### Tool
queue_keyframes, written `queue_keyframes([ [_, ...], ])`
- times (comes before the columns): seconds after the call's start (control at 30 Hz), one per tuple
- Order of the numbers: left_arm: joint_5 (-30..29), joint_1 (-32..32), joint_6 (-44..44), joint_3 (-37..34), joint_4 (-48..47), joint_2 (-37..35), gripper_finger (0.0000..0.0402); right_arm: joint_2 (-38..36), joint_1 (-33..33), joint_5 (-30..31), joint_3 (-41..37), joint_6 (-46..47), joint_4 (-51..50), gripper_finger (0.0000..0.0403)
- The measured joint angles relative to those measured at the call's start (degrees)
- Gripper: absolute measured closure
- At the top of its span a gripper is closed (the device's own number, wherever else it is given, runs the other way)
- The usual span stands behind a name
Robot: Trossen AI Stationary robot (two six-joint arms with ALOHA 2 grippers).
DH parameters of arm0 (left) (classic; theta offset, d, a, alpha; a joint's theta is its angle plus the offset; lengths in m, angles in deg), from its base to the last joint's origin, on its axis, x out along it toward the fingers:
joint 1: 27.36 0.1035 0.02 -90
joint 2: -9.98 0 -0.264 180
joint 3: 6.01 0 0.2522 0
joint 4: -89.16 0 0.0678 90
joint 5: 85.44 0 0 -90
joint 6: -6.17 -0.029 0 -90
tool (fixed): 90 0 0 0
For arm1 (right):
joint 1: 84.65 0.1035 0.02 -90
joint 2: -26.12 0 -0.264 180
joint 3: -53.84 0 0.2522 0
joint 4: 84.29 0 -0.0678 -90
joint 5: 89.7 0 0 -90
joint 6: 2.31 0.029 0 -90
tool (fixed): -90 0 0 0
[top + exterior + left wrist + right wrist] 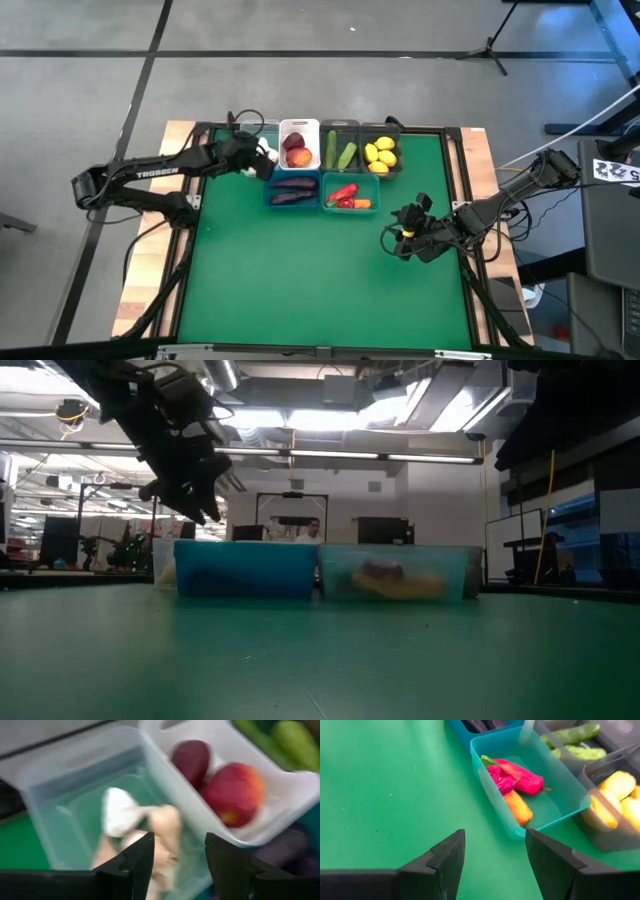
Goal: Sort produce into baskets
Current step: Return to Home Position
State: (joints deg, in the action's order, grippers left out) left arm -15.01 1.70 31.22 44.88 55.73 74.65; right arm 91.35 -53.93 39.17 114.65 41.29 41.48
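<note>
High view: left gripper (pixel 262 158) over the clear bin (pixel 257 130), upper centre of frame.
Fingers apart, empty; garlic (pixel 120 812) lies inside the bin. Right gripper (pixel 404 232), also spread, hangs centre-right over the green mat (pixel 300 280).

A green counter (pixel 300 280) fills the high view's middle, with grey floor (pixel 70 110) around it and a tripod (pixel 493 45) at upper right. In the low view's centre a person (pixel 313 530) shows far off, beneath ceiling lights (pixel 320 420).
</note>
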Motion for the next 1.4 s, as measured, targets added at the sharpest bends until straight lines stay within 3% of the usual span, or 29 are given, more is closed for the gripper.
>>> queue_keyframes([
  [0.2,8.75,-3.46,3.12,2.28,0.19,-2.69,0.0224,0.0,0.0,1.03,1.34,-0.81,-0.02,0.0194],
  [0.4,16.51,-8.42,4.25,5.03,5.35,-9.68,0.0224,-0.01,0.0,0.95,9.51,-8.31,-0.4,0.0194],
  [0.53,16.69,-12.35,3.03,6.24,9.95,-16.45,0.0224,-0.02,0.0,-0.42,17.61,-22.85,-9.26,0.0194],
  [0.7,16.75,-17.56,-4.56,6.94,14.67,-25.98,0.0224,-0.25,0.0,-2.2,29.25,-20.51,-17.4,0.0194],
  [0.9,16.69,-21.68,-10.1,6.98,13.59,-37.24,0.0224,-6.73,0.0,-0.77,36.22,-24.59,-15.88,0.0194],
  [1.1,16.5,-23.85,-13.92,6.98,7.96,-44.92,0.0224,-21.77,0.0,-0.74,28.03,-25.69,-5.32,0.0194],
  [1.3,14.01,-24.17,-16.17,2.63,7.42,-48.0,0.0224,-39.15,0.0,2.58,7.97,-26.3,10.56,0.0194],
  [1.4,13.57,-24.2,-14.68,-2.33,11.68,-48.18,0.0224,-46.44,0.0,0.74,-2.34,-27.6,19.85,0.0194],
])
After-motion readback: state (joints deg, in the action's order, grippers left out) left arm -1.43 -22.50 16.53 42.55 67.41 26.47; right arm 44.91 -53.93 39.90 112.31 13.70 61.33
